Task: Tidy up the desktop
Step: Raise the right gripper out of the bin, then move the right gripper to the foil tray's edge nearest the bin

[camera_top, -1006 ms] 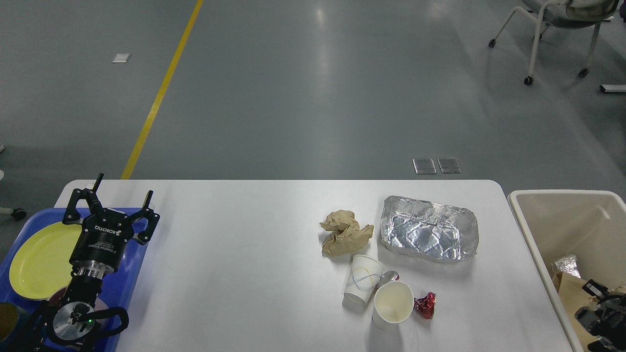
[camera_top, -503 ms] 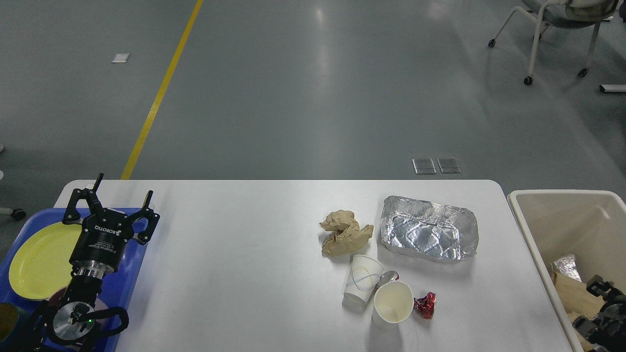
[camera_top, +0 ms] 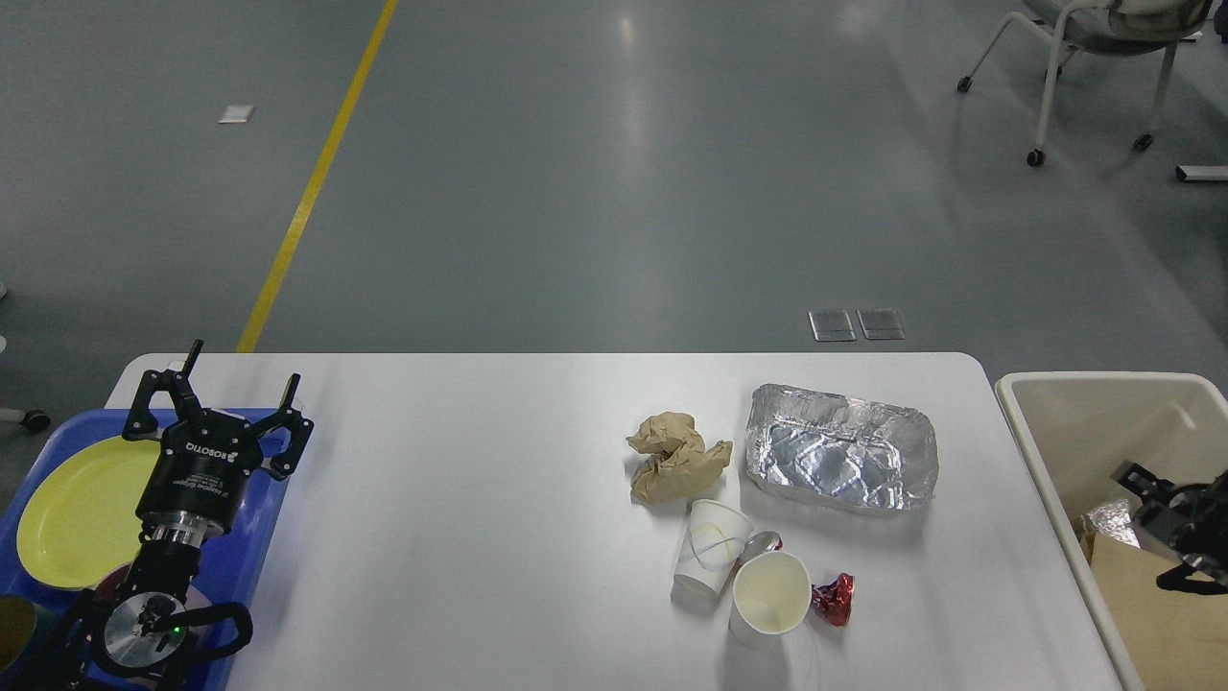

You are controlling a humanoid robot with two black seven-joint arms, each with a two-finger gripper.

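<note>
Currently your left gripper hangs over the blue tray, jaws apart; right gripper over the beige bin, jaws unclear. White surface holds trash center-right.

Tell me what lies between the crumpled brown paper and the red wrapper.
In the head view, two paper cups lie between the brown paper and the red wrapper.

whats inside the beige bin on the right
Inside the beige bin: brown paper and a crumpled foil piece. The right gripper hangs over them, covering part; the bin's bottom is out of view.
</note>
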